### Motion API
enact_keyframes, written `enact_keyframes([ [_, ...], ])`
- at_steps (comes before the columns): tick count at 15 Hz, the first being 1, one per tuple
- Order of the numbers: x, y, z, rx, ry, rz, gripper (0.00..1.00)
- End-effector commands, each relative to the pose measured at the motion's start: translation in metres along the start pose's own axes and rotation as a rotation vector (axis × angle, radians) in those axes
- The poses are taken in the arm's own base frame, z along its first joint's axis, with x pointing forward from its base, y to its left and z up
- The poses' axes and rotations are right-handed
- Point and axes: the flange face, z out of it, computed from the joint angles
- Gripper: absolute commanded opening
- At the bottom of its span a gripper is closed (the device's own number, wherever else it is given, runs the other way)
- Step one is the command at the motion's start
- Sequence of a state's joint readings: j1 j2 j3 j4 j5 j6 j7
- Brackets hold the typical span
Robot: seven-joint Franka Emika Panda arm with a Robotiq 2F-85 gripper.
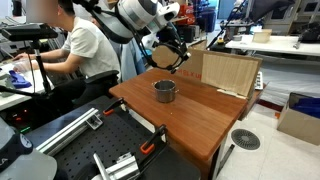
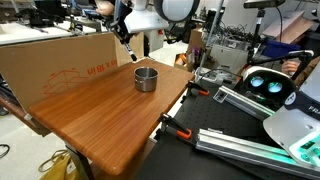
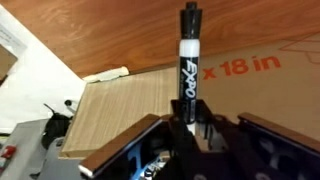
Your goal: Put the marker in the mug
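Gripper (image 3: 187,124): pinching the upper end of the marker between its fingers, raised in the air over the table
Marker (image 3: 188,60): held in the gripper and sticking straight out past the fingertips; black and white barrel with white lettering, black end farthest out
Mug (image 1: 164,91): upright on the table, open side up, lower than the gripper and apart from it
Table (image 1: 200,115): brown wood
Cardboard (image 2: 60,60): big sheet standing along the table edge, near the mug
Person (image 1: 75,45): seated beyond the table, white shirt
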State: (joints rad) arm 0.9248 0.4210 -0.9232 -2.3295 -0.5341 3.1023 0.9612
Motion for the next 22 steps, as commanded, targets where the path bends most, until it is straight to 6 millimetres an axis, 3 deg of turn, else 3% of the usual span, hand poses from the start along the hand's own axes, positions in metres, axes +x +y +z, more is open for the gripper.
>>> enact_keyframes([
  [1,-0.02,-0.006,-0.009,0.007,0.031,-0.043,0.05],
  [8,-0.071,-0.012,-0.014,-0.007,-0.003,-0.107,0.05],
  [19,-0.107,0.018,-0.006,-0.057,0.009,-0.066,0.05],
  [21,-0.11,0.018,-0.006,-0.056,0.009,-0.066,0.47],
  [22,-0.113,0.019,-0.005,-0.059,0.003,-0.07,0.49],
])
